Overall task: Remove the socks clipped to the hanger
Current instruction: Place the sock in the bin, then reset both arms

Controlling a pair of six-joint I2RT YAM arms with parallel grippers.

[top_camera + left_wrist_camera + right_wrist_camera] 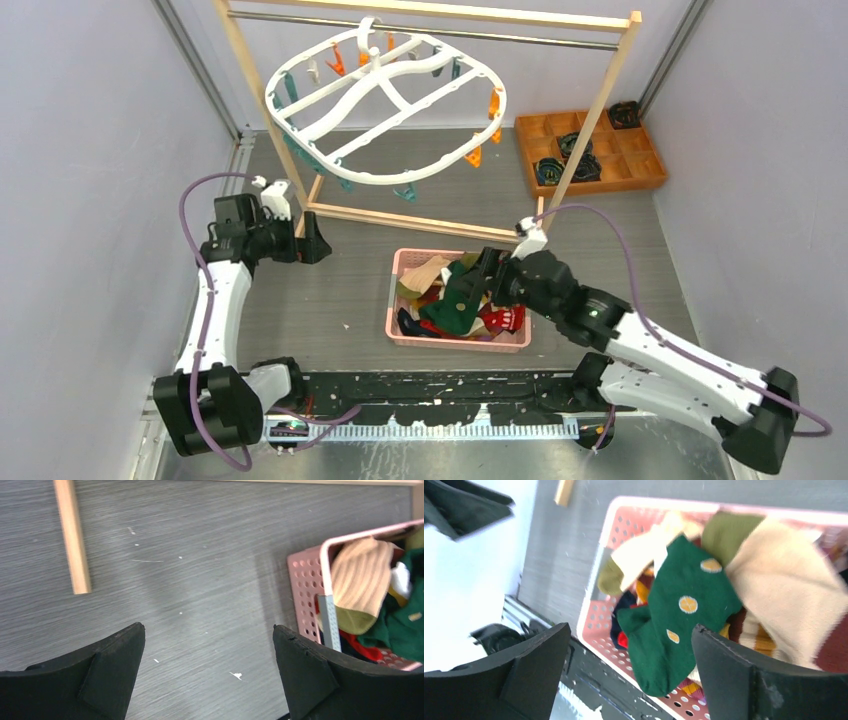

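Shows right gripper [631,630] spread and empty straight above the socks [440,300] heaped in the pink basket [455,343], left gripper [209,630] likewise spread and nearer the hanger [385,85], up behind on the wooden rack [592,110] with no sock visibly clipped.

White-and-black arms [215,310], looping purple cables [186,205], black wedge-shaped fingers [100,680]

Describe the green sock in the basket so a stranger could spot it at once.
Start at the pink basket in the middle of the table, in front of the wooden rack. On top of its pile lies a dark green sock. Only it has round orange-yellow dots; its neighbours are beige or olive, without dots.
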